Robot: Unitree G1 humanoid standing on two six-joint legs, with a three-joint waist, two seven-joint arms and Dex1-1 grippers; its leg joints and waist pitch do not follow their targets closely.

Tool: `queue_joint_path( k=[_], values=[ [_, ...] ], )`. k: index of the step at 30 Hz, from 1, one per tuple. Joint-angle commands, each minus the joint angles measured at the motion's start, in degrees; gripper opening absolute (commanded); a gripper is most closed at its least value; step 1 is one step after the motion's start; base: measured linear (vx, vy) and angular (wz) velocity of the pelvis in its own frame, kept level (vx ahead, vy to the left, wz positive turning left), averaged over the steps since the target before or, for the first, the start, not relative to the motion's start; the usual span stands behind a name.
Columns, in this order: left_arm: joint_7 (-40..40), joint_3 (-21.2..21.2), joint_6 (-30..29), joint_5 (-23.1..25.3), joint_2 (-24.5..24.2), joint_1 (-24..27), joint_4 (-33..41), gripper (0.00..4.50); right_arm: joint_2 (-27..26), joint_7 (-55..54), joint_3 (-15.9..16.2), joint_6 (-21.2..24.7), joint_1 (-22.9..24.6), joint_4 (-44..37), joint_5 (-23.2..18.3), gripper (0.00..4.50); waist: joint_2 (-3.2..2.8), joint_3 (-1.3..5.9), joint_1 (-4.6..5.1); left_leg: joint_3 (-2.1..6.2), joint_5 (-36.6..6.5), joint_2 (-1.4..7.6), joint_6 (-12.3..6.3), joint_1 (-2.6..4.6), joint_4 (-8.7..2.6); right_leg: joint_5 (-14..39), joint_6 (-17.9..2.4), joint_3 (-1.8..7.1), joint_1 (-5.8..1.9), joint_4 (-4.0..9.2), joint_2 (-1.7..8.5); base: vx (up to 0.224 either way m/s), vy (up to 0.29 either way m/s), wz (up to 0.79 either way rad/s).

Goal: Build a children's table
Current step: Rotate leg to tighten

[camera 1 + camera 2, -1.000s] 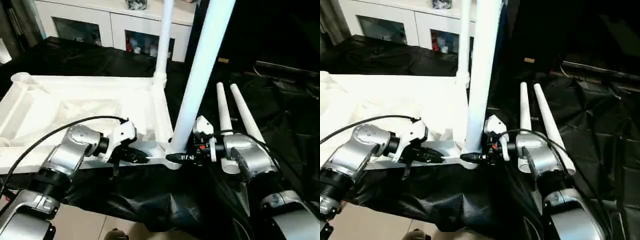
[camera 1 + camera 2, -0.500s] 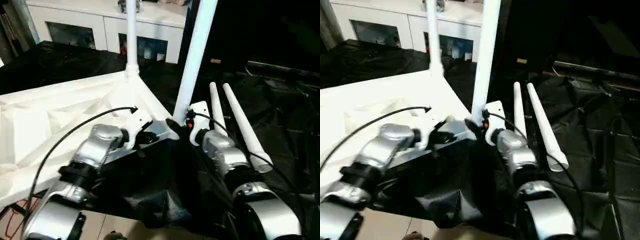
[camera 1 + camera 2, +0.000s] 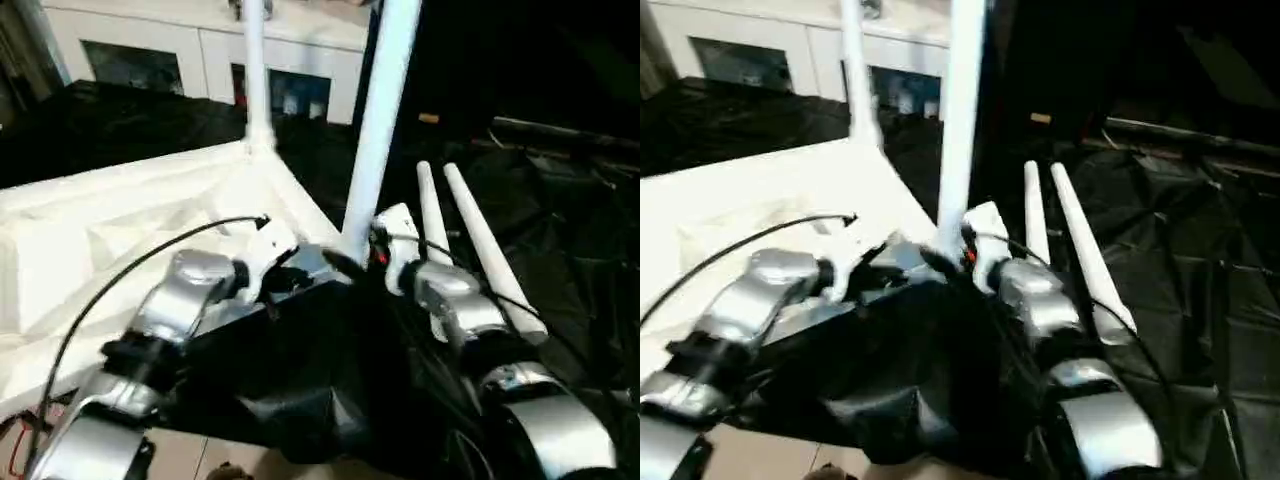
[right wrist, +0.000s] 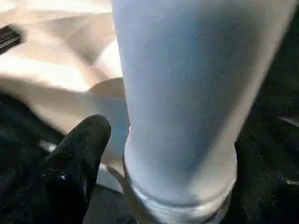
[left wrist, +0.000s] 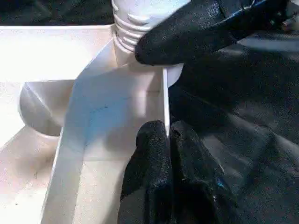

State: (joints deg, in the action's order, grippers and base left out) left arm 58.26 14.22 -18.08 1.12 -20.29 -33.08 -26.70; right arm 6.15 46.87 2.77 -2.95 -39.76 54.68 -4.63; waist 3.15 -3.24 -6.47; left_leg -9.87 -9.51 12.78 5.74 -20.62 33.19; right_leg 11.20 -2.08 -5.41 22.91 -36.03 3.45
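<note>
The children's table lies upside down as a white ribbed top on black cloth. One white leg stands upright in the near corner socket, and another leg stands at the far corner. Two loose legs lie side by side to the right. My left gripper is shut on the top's thin rim beside the near socket. My right gripper is open around the base of the near leg. One of its fingers stands just off the tube, and the other is hidden behind it.
A white cabinet with glass doors stands behind the work. Crumpled black cloth covers the surface and hangs over the near edge, with pale floor below. A black cable loops over my left forearm.
The tabletop has turned on the cloth, its far corner and far leg swinging left. Both grippers stay at the near corner. The right gripper's jaws have widened around the leg.
</note>
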Motion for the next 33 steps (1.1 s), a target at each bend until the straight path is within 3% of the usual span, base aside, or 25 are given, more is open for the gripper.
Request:
queue_joint_path(
  k=[1, 7, 13, 14, 17, 21, 26, 33],
  values=[
    [3.96, 1.70, 2.64, -3.01, 0.82, -0.03, 3.38, 0.00, -0.46, 7.37, 3.06, 0.19, 0.71, -2.01, -0.32, 3.96, -0.54, 3.87, -0.10, 0.03, -10.02, 1.08, -1.97, 0.34, -3.52, 9.24, -10.06, 3.61, -3.15, 4.40, 5.01, 0.000, 0.000, 0.00],
    [9.68, 2.32, 3.04, -3.57, -2.85, 0.87, 4.76, 0.00, 3.13, 17.86, 4.16, 0.98, 0.96, -3.96, -1.41, 3.96, -0.72, 3.90, -0.35, -0.06, -9.70, 1.23, -2.25, 0.30, -3.42, 7.53, -11.33, 3.47, -3.19, 4.10, 4.87, 0.000, 0.000, 0.00],
    [14.80, 2.26, 4.22, -4.05, -6.34, 1.34, 5.09, 0.00, 6.26, 26.76, 6.09, 3.08, 1.90, -7.70, -2.04, 3.96, -0.63, 3.85, -0.65, -0.09, -10.01, 1.31, -2.26, 0.31, -3.39, 8.68, -11.12, 3.45, -3.14, 4.15, 4.88, 0.000, 0.000, 0.00],
    [15.42, 2.34, 4.28, -4.12, -6.83, 1.37, 5.12, 0.00, 6.41, 27.38, 6.09, 3.28, 1.99, -8.08, -2.08, 3.65, -0.65, 3.87, -0.72, -0.07, -9.91, 1.30, -2.24, 0.30, -3.37, 8.63, -11.14, 3.43, -3.13, 4.14, 4.89, 0.000, 0.000, 0.00],
    [16.61, 2.53, 4.22, -4.22, -7.74, 1.41, 5.17, 0.00, 6.37, 28.28, 6.27, 4.03, 2.28, -8.67, -2.07, 3.65, -0.58, 3.89, -0.82, -0.06, -9.60, 1.29, -2.02, 0.32, -3.41, 8.52, -11.19, 3.40, -3.07, 4.05, 4.87, 0.000, 0.000, 0.00],
    [16.44, 2.44, 4.36, -4.17, -7.74, 1.34, 4.92, 0.00, 6.24, 28.18, 6.90, 4.32, 2.89, -9.06, -2.00, 3.20, -0.62, 3.86, -1.00, -0.04, -10.13, 1.31, -1.52, 0.38, -3.45, 9.52, -11.03, 3.44, -3.01, 4.16, 4.97, 0.000, 0.000, 0.00],
    [14.19, 1.97, 4.12, -3.92, -6.51, 1.20, 4.30, 0.00, 5.07, 25.45, 6.21, 5.22, 3.58, -9.22, -2.12, 2.79, -0.54, 3.90, -1.37, -0.05, -9.41, 1.32, -1.50, 0.34, -3.44, 8.82, -10.74, 3.49, -3.04, 4.03, 4.98, 0.000, 0.000, 0.00],
    [1.20, -0.60, 1.41, -2.23, 0.24, -2.48, -0.34, 0.00, -1.65, 3.08, 1.43, 6.59, 0.74, -1.16, -1.09, 2.69, -0.59, 3.61, -0.57, 0.13, -12.33, 1.08, 1.09, 0.75, -3.75, 15.79, -9.01, 3.53, -2.63, 4.97, 5.14, 0.000, 0.000, 0.00]
  ],
)
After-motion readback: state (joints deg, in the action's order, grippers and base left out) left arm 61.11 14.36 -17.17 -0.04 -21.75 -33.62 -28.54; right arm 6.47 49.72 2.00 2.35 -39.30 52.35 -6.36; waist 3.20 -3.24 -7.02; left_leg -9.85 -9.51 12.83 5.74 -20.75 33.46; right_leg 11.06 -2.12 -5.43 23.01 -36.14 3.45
